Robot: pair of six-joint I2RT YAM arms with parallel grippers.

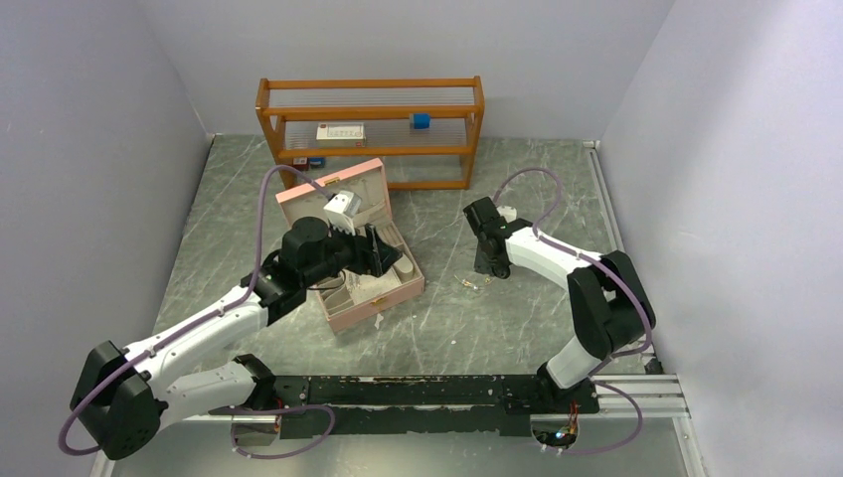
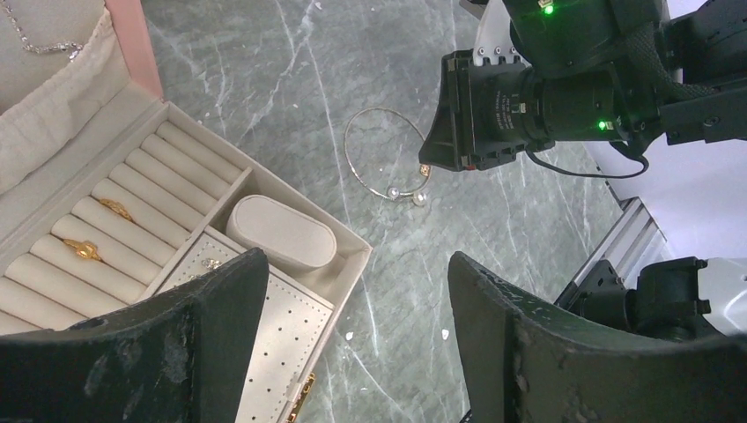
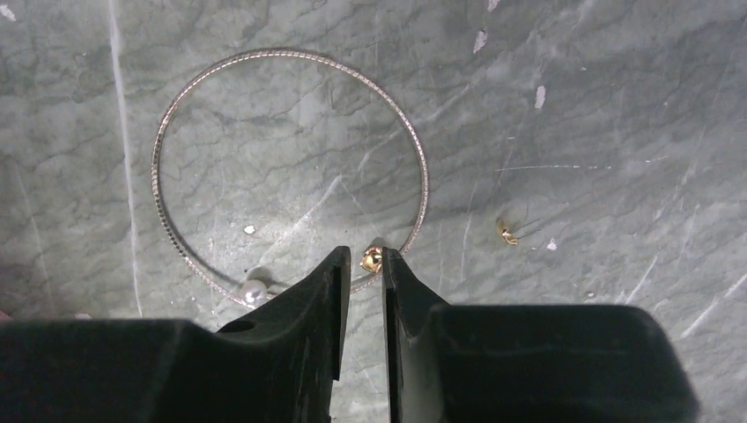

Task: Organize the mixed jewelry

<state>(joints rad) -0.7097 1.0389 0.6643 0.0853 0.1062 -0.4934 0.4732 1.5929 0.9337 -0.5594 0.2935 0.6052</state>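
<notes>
The left gripper (image 2: 357,275) hangs over the corner of the jewelry box (image 1: 383,306), jaws wide and holding nothing. The bracelet (image 3: 282,51) lies flat on the table (image 3: 573,106). Its gold bead sits between the narrow jaws of the right gripper (image 3: 363,257) (whether they pinch it, I cannot tell).

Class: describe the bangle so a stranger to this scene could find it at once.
On the marble table, look right of the open pink jewellery box, at the jaws of the right gripper. The bangle is a thin hoop ending in a pearl and a gold bead, far larger than the tiny gold piece beside it.
</notes>
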